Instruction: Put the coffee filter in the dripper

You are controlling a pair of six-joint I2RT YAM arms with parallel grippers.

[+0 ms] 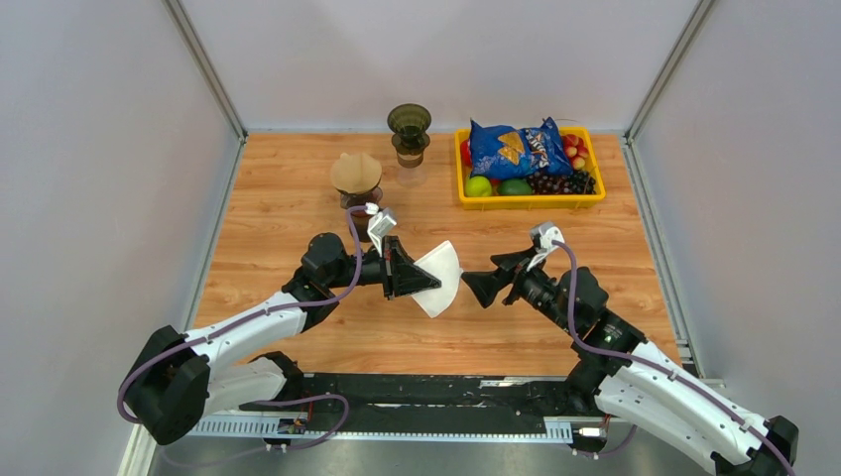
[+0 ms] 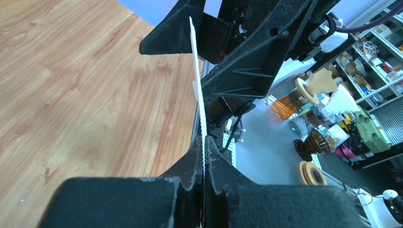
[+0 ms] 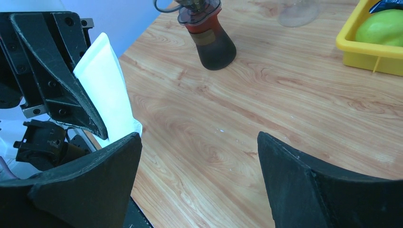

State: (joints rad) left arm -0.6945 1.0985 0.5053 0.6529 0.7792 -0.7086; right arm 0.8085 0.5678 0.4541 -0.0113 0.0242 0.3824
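Left gripper [image 1: 426, 283]: jaws pressed together, pinching white coffee filter [image 1: 443, 273] by one edge. Filter held in air above mid-table, fanned toward right arm.
Right gripper [image 1: 474, 286]: jaws spread wide, empty, facing filter, just beside it, not touching.
Brown carafe [image 1: 358, 194], tan cone on top: behind left gripper.
Olive-green dripper [image 1: 409, 121] on clear glass: far edge, well apart from filter.
Yellow basket [image 1: 531, 202], chip bag [image 1: 514, 147], fruit: far right.

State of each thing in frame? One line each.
White paper coffee filter: flat, held aloft.
Left gripper: shut on the filter.
Right gripper: open, empty.
Dark green dripper: upright, no white filter inside.
Yellow plastic basket: full, blue chip bag and fruit.
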